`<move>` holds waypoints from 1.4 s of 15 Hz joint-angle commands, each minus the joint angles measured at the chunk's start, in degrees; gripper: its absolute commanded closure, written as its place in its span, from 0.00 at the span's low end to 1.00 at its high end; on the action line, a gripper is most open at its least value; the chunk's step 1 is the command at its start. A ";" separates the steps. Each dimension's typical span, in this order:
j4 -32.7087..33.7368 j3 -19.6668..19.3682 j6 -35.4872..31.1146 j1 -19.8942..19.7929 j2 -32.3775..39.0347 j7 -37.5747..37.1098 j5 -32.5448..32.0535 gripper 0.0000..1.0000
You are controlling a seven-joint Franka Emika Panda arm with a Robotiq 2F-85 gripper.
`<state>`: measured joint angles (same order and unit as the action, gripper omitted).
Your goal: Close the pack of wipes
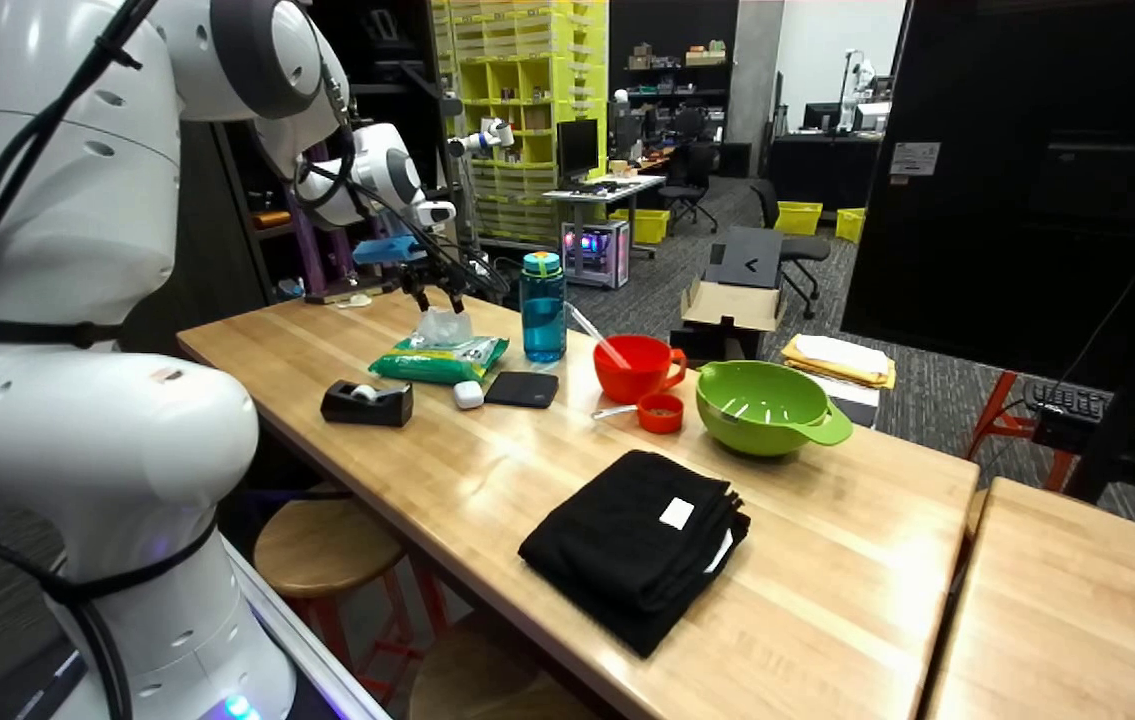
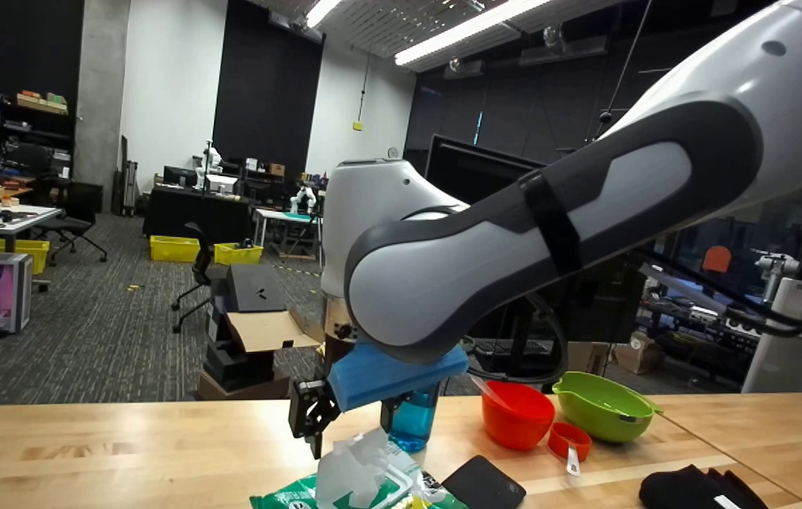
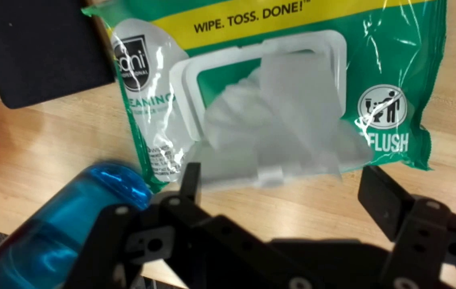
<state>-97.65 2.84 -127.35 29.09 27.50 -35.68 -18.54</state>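
The pack of wipes is a green packet lying flat on the table, in the wrist view (image 3: 404,60) and both exterior views (image 1: 442,370) (image 2: 295,496). Its white lid frame (image 3: 215,59) is uncovered. The pale lid (image 3: 219,170) stands open, raised on the gripper's side. A crumpled whitish wipe (image 3: 300,96) sticks up out of the opening and hides part of it. My gripper (image 3: 282,186) is open and empty. It is above the pack's edge, with the lid's free edge just ahead of and between the fingertips. It also shows in both exterior views (image 1: 440,303) (image 2: 351,437).
A teal bottle (image 1: 543,322) stands close beside the gripper and pack, also in the wrist view (image 3: 91,216). A black flat case (image 1: 522,389), a white small case (image 1: 468,395) and a tape dispenser (image 1: 367,404) lie near. A red bowl (image 1: 627,380), green colander (image 1: 762,420) and black cloth (image 1: 627,540) are farther off.
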 commanded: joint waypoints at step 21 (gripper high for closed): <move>-14.33 2.98 -0.79 -6.33 -9.33 -5.89 3.80 0.00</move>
<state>-108.88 5.27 -127.60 23.77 20.94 -40.28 -15.52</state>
